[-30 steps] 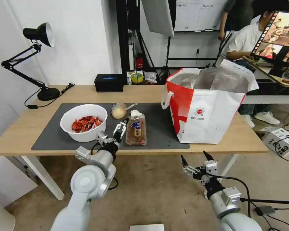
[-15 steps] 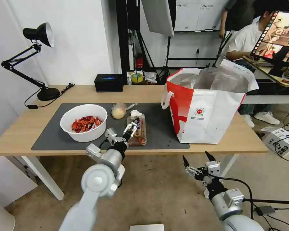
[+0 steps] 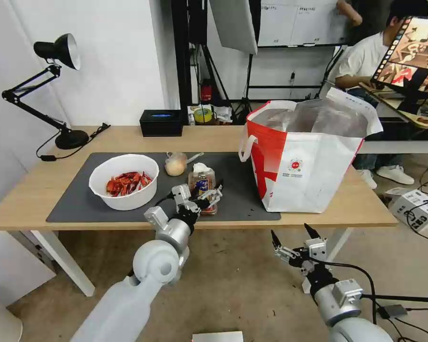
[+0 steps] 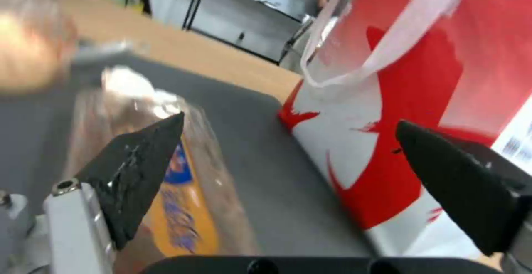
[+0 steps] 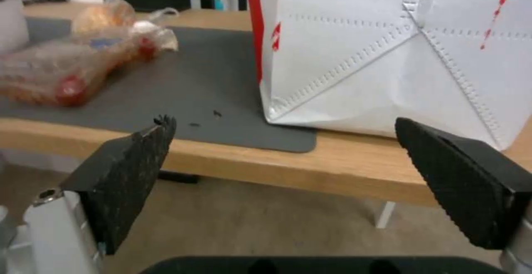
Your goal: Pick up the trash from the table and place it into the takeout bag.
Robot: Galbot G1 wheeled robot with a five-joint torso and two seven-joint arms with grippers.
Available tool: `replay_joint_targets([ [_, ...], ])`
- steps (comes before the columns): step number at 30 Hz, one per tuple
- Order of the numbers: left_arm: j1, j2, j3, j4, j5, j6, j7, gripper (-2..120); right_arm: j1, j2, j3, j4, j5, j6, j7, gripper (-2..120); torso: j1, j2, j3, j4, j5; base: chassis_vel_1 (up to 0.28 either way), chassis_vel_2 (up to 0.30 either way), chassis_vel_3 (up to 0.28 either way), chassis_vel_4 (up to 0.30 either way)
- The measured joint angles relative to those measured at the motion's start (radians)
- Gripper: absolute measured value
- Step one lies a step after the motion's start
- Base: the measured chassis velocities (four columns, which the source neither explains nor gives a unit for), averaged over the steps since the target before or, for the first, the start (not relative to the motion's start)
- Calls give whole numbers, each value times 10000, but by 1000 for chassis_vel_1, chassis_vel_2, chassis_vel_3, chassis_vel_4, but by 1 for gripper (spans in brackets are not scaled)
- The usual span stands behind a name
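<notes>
The trash lies on the dark mat of the table: a white bowl of red crayfish shells, a small clear bag with a yellowish lump, a crumpled tissue and a clear plastic tray. My left gripper hovers open over the tray's near right end. In the left wrist view the left gripper is open, with the tray by one finger and the takeout bag beyond. The red-and-white takeout bag stands open at the right. My right gripper is held open in front of the table's front edge.
A black desk lamp stands at the far left and a black box at the back edge. In the right wrist view, the right gripper faces the table edge and the takeout bag's white side. A person sits behind right.
My left gripper has swung right, from beside the tray's left edge to over its near right end. The right arm has barely shifted.
</notes>
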Motion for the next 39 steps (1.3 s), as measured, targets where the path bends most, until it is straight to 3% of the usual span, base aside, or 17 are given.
replay_joint_targets([
  [3, -275, 803, 12, 199, 764, -91, 908, 89, 197, -69, -76, 87, 944, -4, -38, 100, 0, 0, 0, 1, -2, 0, 0, 0, 0],
  [7, -347, 1398, 29, 221, 936, -151, 1366, 81, 401, -103, -109, 132, 1559, -24, -48, 100, 0, 0, 0, 2, 3, 0, 0, 0, 0],
  [9, -291, 1814, -9, 270, 1175, -301, 1985, 72, 586, -222, -116, 227, 2287, -86, -58, 100, 0, 0, 0, 2, 0, 0, 0, 0, 0],
  [14, -235, 2052, -41, 334, 1458, -503, 2523, 59, 779, -385, -118, 287, 3143, -168, -60, 100, 0, 0, 0, 2, 0, 0, 0, 0, 0],
  [16, -222, 2145, -30, 373, 1611, -605, 2751, 51, 908, -467, -118, 303, 3641, -210, -51, 100, 0, 0, 0, 1, 0, 0, 0, 0, 0],
  [17, -228, 2236, 17, 465, 1830, -760, 3049, 41, 1109, -584, -119, 304, 4326, -267, -22, 100, 0, -1, 0, 2, 0, 0, 0, 0, 0],
  [19, -259, 2317, 61, 525, 1950, -805, 3255, 37, 1301, -685, -131, 295, 4841, -324, -6, 100, 0, 0, 0, 1, 0, 0, 0, 0, 0],
  [21, -327, 2397, 106, 638, 2028, -835, 3477, 26, 1517, -798, -160, 223, 5394, -372, 9, 100, 0, 0, 0, 1, 1, 0, 0, 0, 0],
  [30, -703, 2622, 442, 1037, 2274, -1029, 3769, 0, 2070, -996, -331, -83, 6282, -540, 59, 100, 0, 0, 0, 0, 1, 0, 0, 0, 0],
  [39, -1048, 2660, 798, 1565, 2719, -1168, 3901, 0, 2963, -1227, -1017, -629, 7133, -884, 205, 100, 0, 0, 0, 0, 2, 0, 0, 0, 0],
])
